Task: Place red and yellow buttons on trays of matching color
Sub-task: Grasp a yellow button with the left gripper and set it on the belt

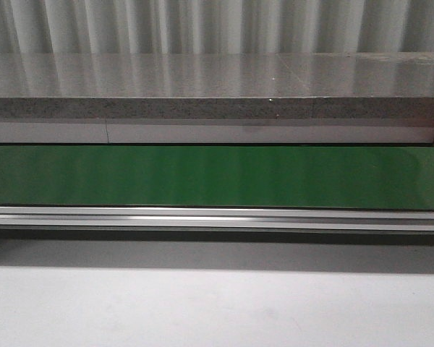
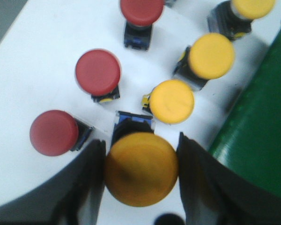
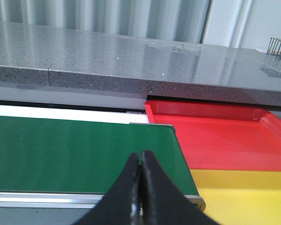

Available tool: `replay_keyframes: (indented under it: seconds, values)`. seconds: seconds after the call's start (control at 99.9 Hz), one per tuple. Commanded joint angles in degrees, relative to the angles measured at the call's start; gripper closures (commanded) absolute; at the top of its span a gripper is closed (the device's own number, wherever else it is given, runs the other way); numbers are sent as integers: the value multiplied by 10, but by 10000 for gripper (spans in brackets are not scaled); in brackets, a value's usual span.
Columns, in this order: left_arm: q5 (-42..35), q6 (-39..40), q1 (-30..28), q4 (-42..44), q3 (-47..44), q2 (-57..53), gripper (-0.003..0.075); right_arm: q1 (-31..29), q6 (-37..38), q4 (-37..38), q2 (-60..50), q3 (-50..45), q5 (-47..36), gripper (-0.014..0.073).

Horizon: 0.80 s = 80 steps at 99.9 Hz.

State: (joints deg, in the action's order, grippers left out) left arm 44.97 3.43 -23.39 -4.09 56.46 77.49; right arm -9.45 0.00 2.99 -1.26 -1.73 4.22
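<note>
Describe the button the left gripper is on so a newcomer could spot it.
On the white surface beside the green belt stands a cluster of buttons. It's the yellow button between the left gripper fingers, looking darker and larger than the rest.

I am looking at what reads as an industrial test bench or factory-style lab. A green conveyor belt (image 1: pixel 217 176) runs across the front view, with an aluminium rail (image 1: pixel 217 217) along its near edge. Behind the belt sits a grey speckled stone counter (image 1: pixel 217 87), and behind that corrugated metal sheeting (image 1: pixel 217 25). Beside the belt's end lie a red tray (image 3: pixel 220 136) and a yellow tray (image 3: pixel 246 194).
</note>
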Motion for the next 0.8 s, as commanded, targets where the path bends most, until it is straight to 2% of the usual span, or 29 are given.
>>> replay_keyframes:
  seconds: [0.0,0.2,0.4,0.51,0.791]
  values:
    - [-9,-17,22,-10,16,-52,605,-3,-3,4,-3,5,-45,659]
    - [10,-17,101,-16,36,-67,605,-3,-3,4,-3,5,-45,659]
    - [10,-17,182,-16,80,-15,605,-3,-3,4,-3,5,-45,659]
    - [33,-17,199,-16,114,29,605,-3,-3,4,-3,5,-45,659]
    - [92,-17,200,-17,179,119,604,-3,-3,4,-3,5,-45,659]
